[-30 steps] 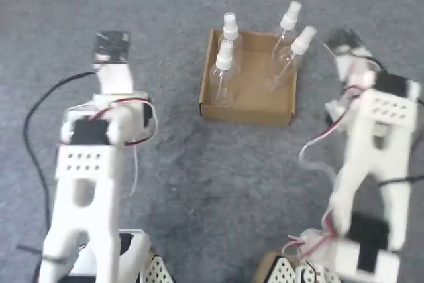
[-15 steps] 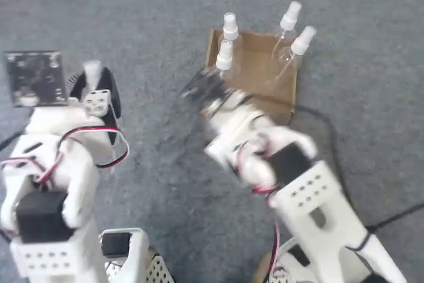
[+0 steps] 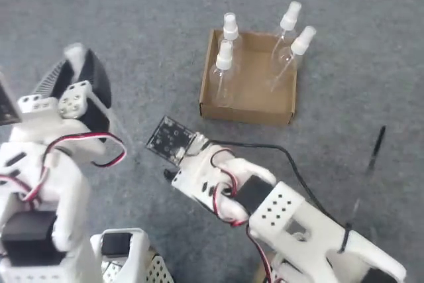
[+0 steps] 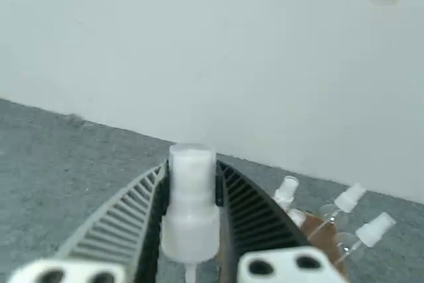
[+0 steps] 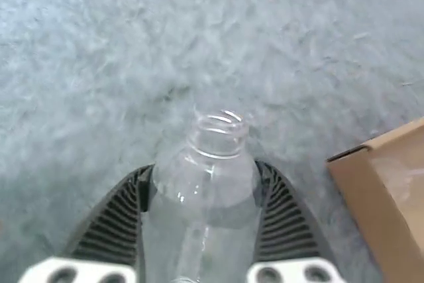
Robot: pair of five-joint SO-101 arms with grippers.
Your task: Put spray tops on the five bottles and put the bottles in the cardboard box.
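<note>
Within the last few seconds the right gripper had swung to mid-table, clamped on the uncapped bottle, whose open neck stuck out past its fingertips. The left gripper had risen, pinching the spray top between its jaws, so capping looked to be next. Beyond, four capped bottles stood in the cardboard box.

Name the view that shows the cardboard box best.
The high view: the whole cardboard box is seen open from above, with four topped bottles standing inside. The left wrist view catches a brown sliver of the box with bottles; the right wrist view shows one corner of it.
</note>
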